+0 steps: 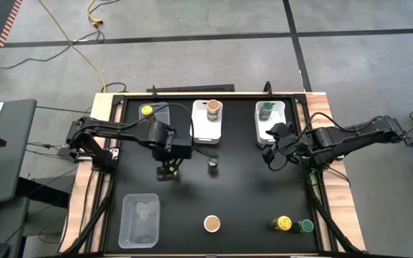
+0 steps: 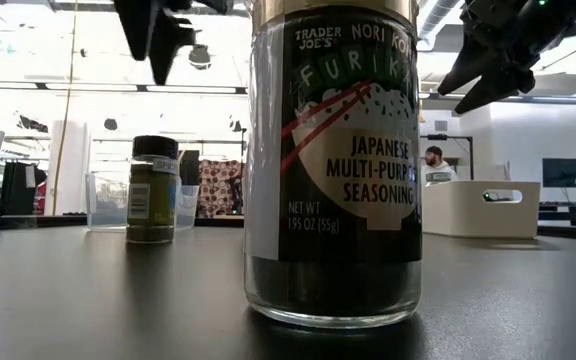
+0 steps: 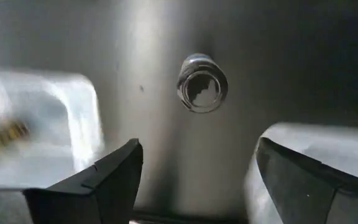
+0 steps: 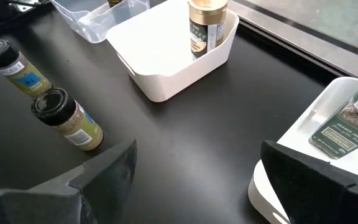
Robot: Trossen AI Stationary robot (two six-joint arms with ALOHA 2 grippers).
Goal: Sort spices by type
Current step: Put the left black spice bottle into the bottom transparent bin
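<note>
High view shows a black, matte bench [image 1: 242, 208] seen from straight above, with two dark jointed arms reaching in from its side edges.

Four rectangular plastic bins sit on it. Along the far edge are three: a clear bin [image 1: 156, 115] near the far left corner holding one yellow-topped jar [image 1: 146, 110], a white bin [image 1: 207, 120] at the middle holding one tan-topped jar [image 1: 212, 109], and another white bin [image 1: 269, 118] towards the far right holding one green-topped jar [image 1: 266, 110]. A second clear bin [image 1: 140, 219] lies near the near left corner.

Five small round jars stand loose on the bench. Two dark-topped jars are near the centre: one [image 1: 213, 166] just in front of the middle white bin, the other [image 1: 167, 172] directly under the left gripper. A tan-topped jar [image 1: 211, 224] stands at the middle of the near edge. By the near right corner a yellow-topped jar [image 1: 284, 223] and a green-topped jar [image 1: 306, 226] stand just beside each other.

The left gripper [image 1: 168, 170] hangs above its dark-topped jar with fingers spread apart, not touching it; its wrist view looks straight down on the jar's round glossy top. The right gripper [image 1: 271, 158] hovers just in front of the right white bin, fingers wide apart and holding nothing.

Low view shows a glass jar with a printed seasoning label close up.
</note>
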